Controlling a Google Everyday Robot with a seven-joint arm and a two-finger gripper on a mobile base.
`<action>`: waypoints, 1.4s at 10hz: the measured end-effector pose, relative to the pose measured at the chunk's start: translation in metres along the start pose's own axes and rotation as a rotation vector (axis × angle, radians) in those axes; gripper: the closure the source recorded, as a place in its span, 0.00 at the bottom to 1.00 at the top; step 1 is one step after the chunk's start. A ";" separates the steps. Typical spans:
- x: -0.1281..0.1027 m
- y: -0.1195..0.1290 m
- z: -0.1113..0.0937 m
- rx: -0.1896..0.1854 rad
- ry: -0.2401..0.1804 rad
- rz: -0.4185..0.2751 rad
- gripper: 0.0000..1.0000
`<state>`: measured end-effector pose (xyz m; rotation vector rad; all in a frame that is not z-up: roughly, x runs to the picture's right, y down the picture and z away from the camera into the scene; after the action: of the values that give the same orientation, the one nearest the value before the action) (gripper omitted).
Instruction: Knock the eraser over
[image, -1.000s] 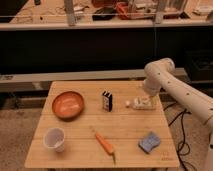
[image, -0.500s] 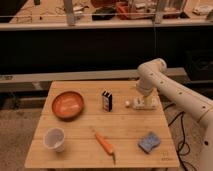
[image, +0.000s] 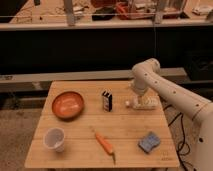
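The eraser (image: 106, 100), a small black block with a pale stripe, stands upright near the middle of the wooden table (image: 80, 137). My gripper (image: 134, 98) hangs from the white arm at the right back of the table, a short way right of the eraser and apart from it. It sits low over the white oblong object (image: 144, 104).
An orange bowl (image: 68, 104) is at the left. A white cup (image: 54, 138) stands at the front left. A carrot (image: 105, 144) lies at the front middle and a blue sponge (image: 149, 142) at the front right. A dark shelf runs behind the table.
The arm has swung left across the back right of the table, bringing the gripper closer to the eraser. The eraser still stands upright in the same spot.
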<state>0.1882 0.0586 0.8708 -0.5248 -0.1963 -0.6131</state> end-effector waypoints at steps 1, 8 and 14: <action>0.000 -0.001 0.001 0.001 0.001 -0.004 0.20; -0.014 -0.015 0.005 0.006 0.005 -0.037 0.20; -0.026 -0.025 0.008 0.008 0.003 -0.060 0.20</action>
<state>0.1521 0.0588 0.8792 -0.5114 -0.2121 -0.6713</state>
